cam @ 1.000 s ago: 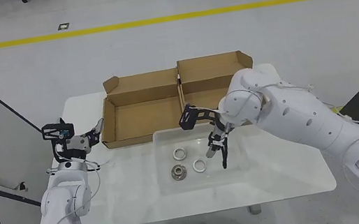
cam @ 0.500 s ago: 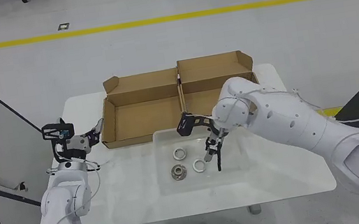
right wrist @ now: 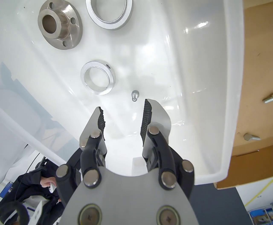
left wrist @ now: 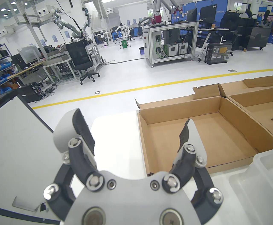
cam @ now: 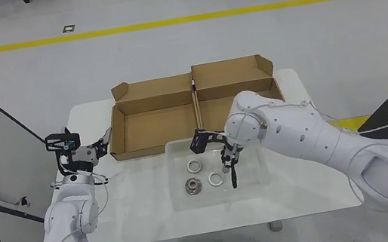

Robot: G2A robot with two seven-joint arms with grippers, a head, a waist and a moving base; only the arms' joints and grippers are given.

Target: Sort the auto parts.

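A white tray [cam: 256,184] holds a metal flange [cam: 192,187], two metal rings [cam: 195,166] [cam: 215,179] and a small bolt [right wrist: 134,95]. In the right wrist view the flange [right wrist: 59,23] and one ring [right wrist: 108,12] lie farther off, while the other ring [right wrist: 98,77] sits close ahead. My right gripper [right wrist: 123,106] hangs open inside the tray, its fingertips just short of the bolt, with nothing held. At the table's left edge my left gripper [left wrist: 132,118] is open and empty, facing the left cardboard box [left wrist: 192,136].
Two open cardboard boxes [cam: 155,127] [cam: 235,98] stand side by side behind the tray. The right-hand box holds two bolts [right wrist: 251,137] [right wrist: 268,99] just past the tray wall [right wrist: 232,85]. Bare table lies left of the tray [cam: 140,190].
My right gripper has moved down in the tray, closer to the rings and the small bolt. The left arm has not moved.
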